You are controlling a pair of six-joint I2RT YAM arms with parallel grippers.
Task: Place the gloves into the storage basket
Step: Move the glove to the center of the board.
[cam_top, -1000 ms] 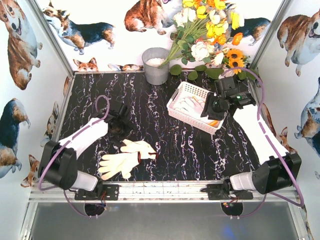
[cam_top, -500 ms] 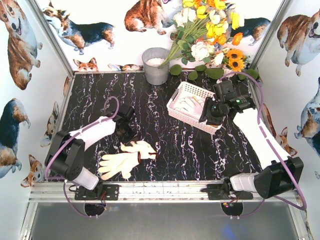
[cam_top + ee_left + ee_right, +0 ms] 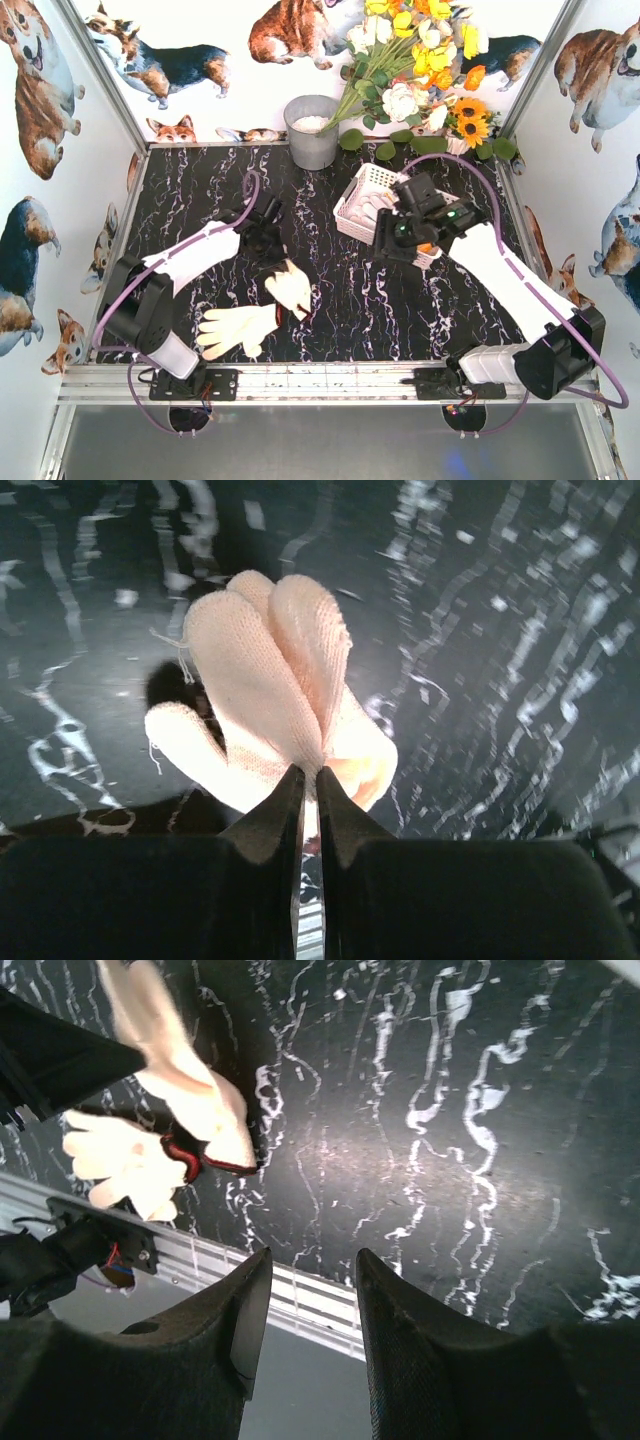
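My left gripper [image 3: 272, 250] is shut on a cream-white knit glove [image 3: 291, 288], which hangs from its tips just above the black marble table. In the left wrist view the jaws [image 3: 310, 772] pinch the fabric of that glove [image 3: 262, 670]. A second glove [image 3: 238, 328] lies flat near the front edge. The white lattice storage basket [image 3: 362, 188] stands at the back right, half hidden by my right arm, with pale glove fabric [image 3: 376, 208] inside. My right gripper [image 3: 383, 243] hovers open and empty by the front edge of the basket. Its wrist view [image 3: 310, 1255] shows both gloves, the hanging one [image 3: 190, 1090] and the lying one [image 3: 120, 1155].
A grey metal bucket [image 3: 312, 130] stands at the back centre. A bouquet of flowers [image 3: 420, 60] leans over the back right corner. An aluminium rail [image 3: 330, 380] runs along the near table edge. Corgi-print walls close in the sides.
My left gripper has shut on the upper glove and carried it up and to the right, off the other glove. My right arm has swung left from over the basket.
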